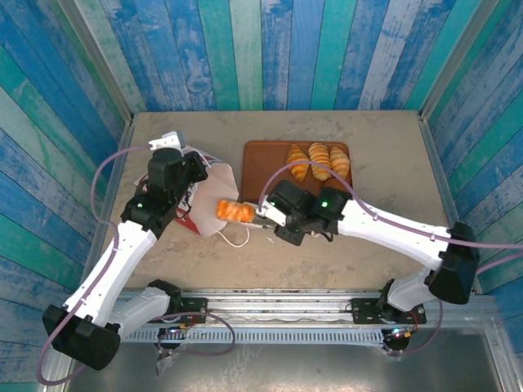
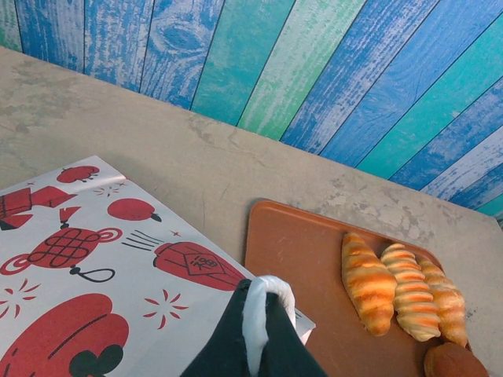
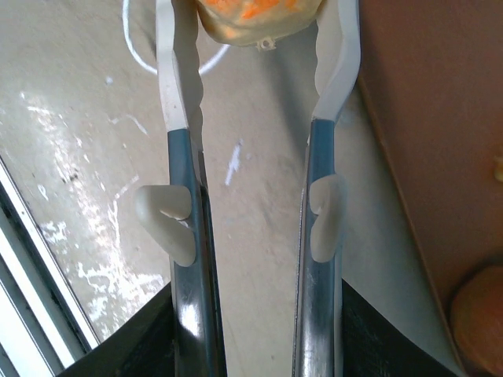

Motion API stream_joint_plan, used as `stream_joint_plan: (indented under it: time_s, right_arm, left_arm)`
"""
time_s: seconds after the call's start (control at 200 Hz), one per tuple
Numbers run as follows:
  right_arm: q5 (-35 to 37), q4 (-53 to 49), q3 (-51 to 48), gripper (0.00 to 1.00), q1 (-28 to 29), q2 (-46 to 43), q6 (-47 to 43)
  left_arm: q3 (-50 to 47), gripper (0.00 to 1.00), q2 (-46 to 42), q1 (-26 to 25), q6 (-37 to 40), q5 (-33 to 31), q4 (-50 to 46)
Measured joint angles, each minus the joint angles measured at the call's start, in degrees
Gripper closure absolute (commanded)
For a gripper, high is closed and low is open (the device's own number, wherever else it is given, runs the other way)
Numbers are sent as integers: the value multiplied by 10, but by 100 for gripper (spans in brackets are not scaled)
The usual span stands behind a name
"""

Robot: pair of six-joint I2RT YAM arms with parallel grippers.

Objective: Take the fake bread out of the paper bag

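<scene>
The paper bag [image 1: 206,189] lies on its side left of centre, white with red prints [image 2: 94,275]. My left gripper [image 1: 185,168] is shut on its white loop handle [image 2: 266,302]. My right gripper [image 1: 283,216] is shut on metal tongs [image 3: 185,157] with white tips. The tongs pinch an orange-brown roll of fake bread [image 1: 231,211] [image 3: 255,16] just outside the bag's mouth, above the table. Three golden croissants [image 1: 319,161] [image 2: 397,287] lie on the brown tray [image 1: 260,167]. A darker roll [image 2: 454,363] [image 3: 481,314] sits beside them.
The brown tray [image 2: 299,259] [image 3: 440,141] lies right of the bag, close to the tongs. The bag's other loop handle [image 1: 237,238] [image 3: 137,47] trails on the table. Blue plank walls enclose the table on three sides; a metal rail [image 1: 270,304] runs along the near edge.
</scene>
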Motion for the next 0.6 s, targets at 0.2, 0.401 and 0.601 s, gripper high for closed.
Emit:
stream_joint_plan:
  time_s: [0.2, 0.401, 0.601]
  right_arm:
    - [25, -23, -50, 55, -20, -66, 4]
    - [24, -39, -59, 55, -77, -90, 0]
    - [12, -46, -57, 55, -132, -75, -16]
  left_arm:
    - [0, 100, 2, 0, -2, -2, 0]
    - [0, 100, 1, 0, -4, -10, 0]
    - [0, 100, 0, 0, -4, -14, 0]
